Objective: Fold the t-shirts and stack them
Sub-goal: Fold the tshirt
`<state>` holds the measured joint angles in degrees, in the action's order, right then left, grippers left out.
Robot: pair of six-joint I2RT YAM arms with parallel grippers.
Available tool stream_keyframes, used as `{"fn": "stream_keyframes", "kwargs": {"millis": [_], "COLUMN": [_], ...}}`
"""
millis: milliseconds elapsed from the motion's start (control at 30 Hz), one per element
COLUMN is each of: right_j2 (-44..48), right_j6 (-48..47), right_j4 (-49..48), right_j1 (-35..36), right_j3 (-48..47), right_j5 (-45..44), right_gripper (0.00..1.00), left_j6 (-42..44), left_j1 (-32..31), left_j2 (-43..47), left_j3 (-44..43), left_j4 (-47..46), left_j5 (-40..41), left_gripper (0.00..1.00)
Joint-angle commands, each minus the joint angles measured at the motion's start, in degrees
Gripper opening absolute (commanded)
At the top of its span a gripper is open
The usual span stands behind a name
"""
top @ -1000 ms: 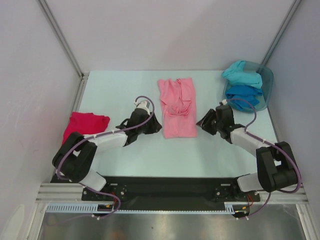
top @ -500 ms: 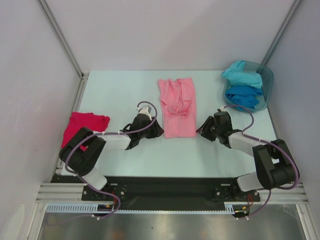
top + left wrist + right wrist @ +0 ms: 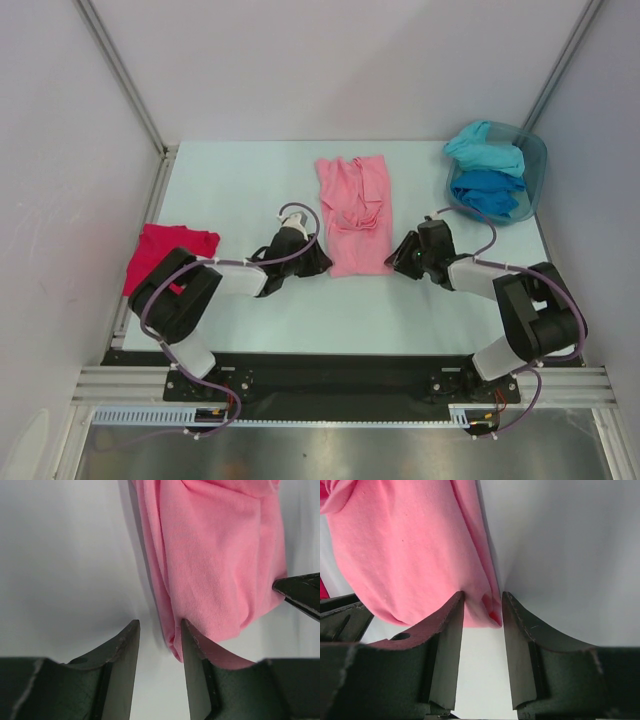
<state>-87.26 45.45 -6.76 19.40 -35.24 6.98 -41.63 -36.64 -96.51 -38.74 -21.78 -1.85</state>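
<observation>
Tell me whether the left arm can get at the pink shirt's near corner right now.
Probably yes: the left gripper sits open right at the near corner of the pink shirt, the hem just inside its jaws, nothing lying between.

pink shirt (image 3: 355,215) of soft matt knit cloth on smooth table (image 3: 240,180).

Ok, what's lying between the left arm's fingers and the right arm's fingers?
The near end of the light pink t-shirt, clearest in the top view: left fingers at its left corner, right fingers at its right corner.
</observation>
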Motion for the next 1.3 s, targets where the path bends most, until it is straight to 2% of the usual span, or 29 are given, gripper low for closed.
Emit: {"fn": "stream_keyframes", "kwargs": {"millis": [0, 200, 300, 400, 533, 733, 967, 1267], "right_j2": [-0.98, -2.29, -2.91, -3.18, -2.91, -3.44, -2.48, 0.51], "right_j6": [0.16, 0.25, 0.43, 0.34, 0.25, 0.25, -0.36, -1.59], "right_j4": [-2.20, -2.81, -2.99, -3.08, -2.73, -2.81, -1.85, 0.52], "right_j1": [0.38, 0.55, 0.64, 0.64, 0.55, 0.64, -0.58, -4.45], "right_j3": [-2.02, -2.46, -2.46, -2.37, -2.64, -2.90, -2.55, -2.55], "right_j5": [-0.22, -0.04, -0.04, 0.05, -0.22, -0.39, -0.57, 0.05], "right_gripper": [0.41, 0.38, 0.33, 0.28, 0.21, 0.11, 0.06, 0.04], "left_j6": [-0.91, -1.44, -2.40, -3.11, -3.20, -3.02, -1.36, 1.90], "left_j1": [-0.45, -0.71, -1.15, -1.85, -2.20, -2.29, -2.20, -0.98], "left_j2": [-0.61, -0.78, -2.01, -2.89, -3.25, -2.72, -0.35, 3.69], "left_j3": [-2.13, -3.00, -3.62, -4.24, -4.68, -4.33, -3.71, -4.59], "left_j4": [-2.13, -1.69, -2.12, -2.83, -2.83, -2.83, -0.46, 7.10], "left_j5": [-0.70, -0.53, -0.88, -1.05, -1.40, -1.58, 0.35, 4.13], "left_gripper": [0.44, 0.43, 0.42, 0.35, 0.16, 0.02, 0.00, 0.00]}}
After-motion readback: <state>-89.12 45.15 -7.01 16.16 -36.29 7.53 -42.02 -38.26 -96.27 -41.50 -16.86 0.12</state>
